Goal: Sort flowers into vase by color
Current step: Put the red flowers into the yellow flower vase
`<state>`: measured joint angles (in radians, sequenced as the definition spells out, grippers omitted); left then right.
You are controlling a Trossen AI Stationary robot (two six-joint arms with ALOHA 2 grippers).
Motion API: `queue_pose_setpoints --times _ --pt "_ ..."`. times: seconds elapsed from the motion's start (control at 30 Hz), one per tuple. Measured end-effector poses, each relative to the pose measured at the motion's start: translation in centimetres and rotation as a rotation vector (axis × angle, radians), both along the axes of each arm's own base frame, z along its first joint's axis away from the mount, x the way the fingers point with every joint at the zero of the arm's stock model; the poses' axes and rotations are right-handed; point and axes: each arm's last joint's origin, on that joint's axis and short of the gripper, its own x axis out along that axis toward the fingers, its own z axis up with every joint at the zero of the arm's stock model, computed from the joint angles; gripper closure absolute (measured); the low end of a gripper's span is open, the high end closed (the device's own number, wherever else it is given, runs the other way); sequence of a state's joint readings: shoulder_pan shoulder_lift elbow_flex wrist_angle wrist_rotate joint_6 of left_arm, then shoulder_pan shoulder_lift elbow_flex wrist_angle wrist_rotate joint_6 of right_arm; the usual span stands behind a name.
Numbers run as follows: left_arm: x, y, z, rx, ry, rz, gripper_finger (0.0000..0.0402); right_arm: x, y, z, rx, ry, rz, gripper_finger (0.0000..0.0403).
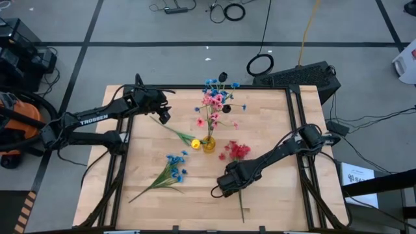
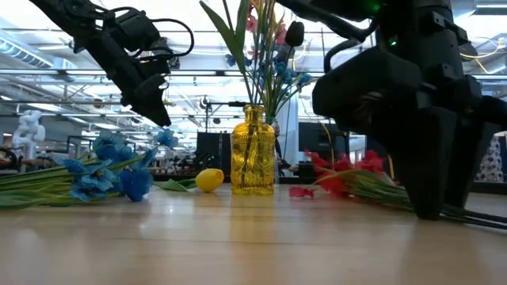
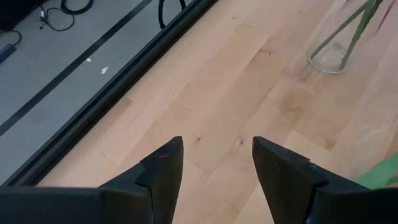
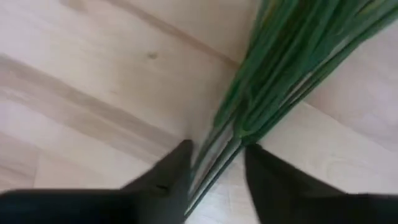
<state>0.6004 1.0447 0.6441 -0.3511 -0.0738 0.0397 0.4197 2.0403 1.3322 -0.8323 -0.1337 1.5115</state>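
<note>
The yellow-amber vase (image 1: 208,144) (image 2: 253,154) stands mid-table and holds pink flowers (image 1: 213,101) and blue flowers (image 1: 212,83). A second blue bunch (image 1: 174,166) (image 2: 111,170) lies flat near-left of the vase. A small yellow flower (image 1: 195,142) (image 2: 209,179) lies on the table beside the vase. The red flowers (image 1: 236,151) (image 2: 341,178) lie to the vase's right, with their stems running toward the near edge. My right gripper (image 1: 224,186) (image 4: 217,158) is down at those stems and closing on them. My left gripper (image 1: 164,116) (image 3: 217,155) hovers open above the far-left table. My right gripper has the red flowers' bundled green stems (image 4: 227,140) between its two fingers, below the blooms. The fingers come from above and point down, lying across the stems. The stems and blooms rest on the table.
The yellow flower's stem (image 1: 170,129) runs from the vase toward my left gripper. A green leaf (image 3: 385,174) lies close to that gripper. Black rails (image 1: 294,123) run along the table's sides. Bare wood (image 1: 279,201) lies near-right of the red stems.
</note>
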Motion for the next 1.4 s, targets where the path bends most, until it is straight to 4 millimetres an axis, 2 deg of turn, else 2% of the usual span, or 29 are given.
queue_pose_setpoints --times 0.1,0.17,0.33,0.43,0.7,0.83,0.9,1.07,1.33,1.4 --pt "0.0 0.0 0.0 -0.002 0.003 0.001 0.0201 -0.1 -0.1 0.3 0.0 0.0 0.007 0.0357" --pt "0.0 0.0 0.0 -0.002 0.003 0.001 0.0201 -0.2 -0.2 0.6 -0.01 -0.011 0.021 0.039" --pt "0.0 0.0 0.0 -0.01 0.0 -0.003 0.0201 -1.1 -0.6 2.2 -0.144 -0.046 0.021 0.0398" --pt "0.0 -0.1 0.0 -0.019 -0.006 -0.015 0.0201 -1.9 -1.1 4.7 -0.292 -0.14 -0.034 0.04" --pt "0.0 -0.1 0.0 -0.015 -0.008 -0.018 0.0201 -7.1 -1.6 10.9 -0.618 -0.238 -0.101 0.0402" --pt "0.0 -0.1 0.0 -0.018 -0.011 -0.014 0.0201 -10.2 -1.4 13.1 -0.767 -0.296 -0.145 0.0402" --pt "0.0 -0.1 0.0 -0.018 -0.011 -0.014 0.0201 -11.1 -1.7 14.2 -0.834 -0.376 -0.111 0.0402" --pt "0.1 0.0 0.1 -0.013 -0.02 -0.014 0.0201 -12.4 -3.0 15.9 -1.058 -0.675 -0.077 0.0403" --pt "0.3 0.1 0.3 0.005 -0.046 -0.013 0.0201 -14.3 -4.7 17.8 -1.343 -0.98 -0.085 0.0403" --pt "0.3 0.1 0.3 0.009 -0.052 -0.013 0.0201 -14.4 -4.9 17.9 -1.363 -0.999 -0.089 0.0403"
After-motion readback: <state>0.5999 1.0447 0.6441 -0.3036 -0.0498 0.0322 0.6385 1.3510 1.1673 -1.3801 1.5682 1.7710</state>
